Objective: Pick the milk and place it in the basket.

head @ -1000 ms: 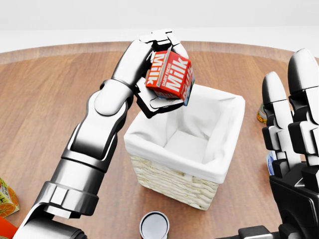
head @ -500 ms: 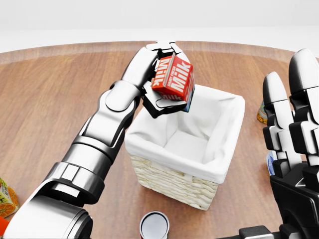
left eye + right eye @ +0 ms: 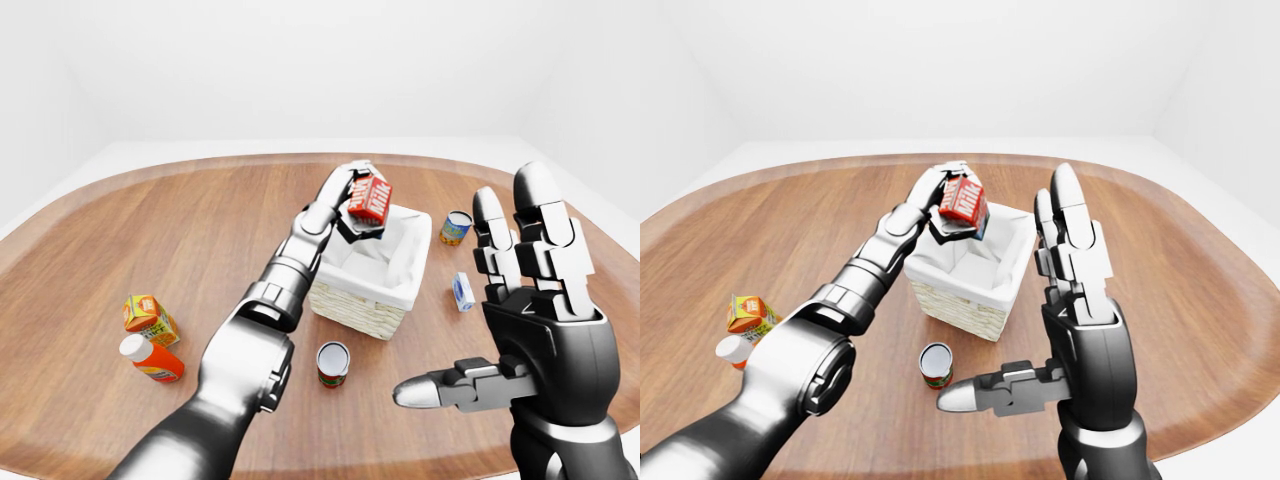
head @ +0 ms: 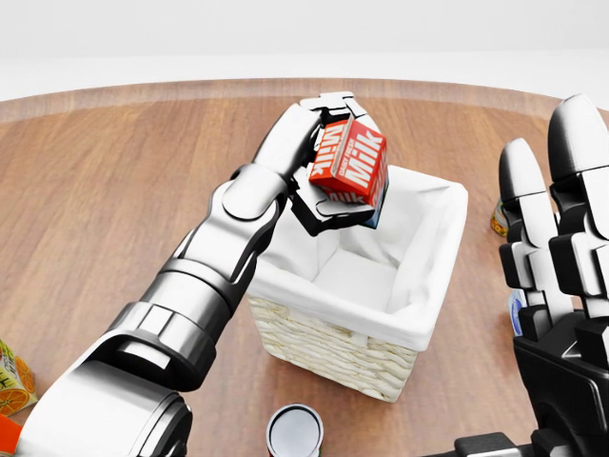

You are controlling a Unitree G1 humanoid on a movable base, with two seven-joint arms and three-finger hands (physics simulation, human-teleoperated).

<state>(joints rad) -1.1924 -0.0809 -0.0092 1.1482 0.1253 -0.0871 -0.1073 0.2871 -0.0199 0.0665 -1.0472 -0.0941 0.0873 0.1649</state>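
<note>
Milk (image 4: 350, 164) carton, red, tilted, held in the air above the upper-left rim of the basket (image 4: 419, 328) (white cloth liner, wicker walls). Left hand (image 4: 324, 162) fingers closed round the carton. Right hand (image 3: 530, 290) raised at the view's right, fingers spread, holding nothing. On the wooden surface (image 3: 200, 220): a can (image 3: 332, 362) below the basket, orange carton (image 3: 148, 318) and bottle (image 3: 150, 360) at left.

The red milk carton (image 4: 349, 163) is gripped by the left hand (image 4: 328, 157) and held tilted above the top-left corner of the white-lined wicker basket (image 4: 328, 343). The right hand (image 4: 557, 286) is raised at the right edge, fingers spread.
</note>
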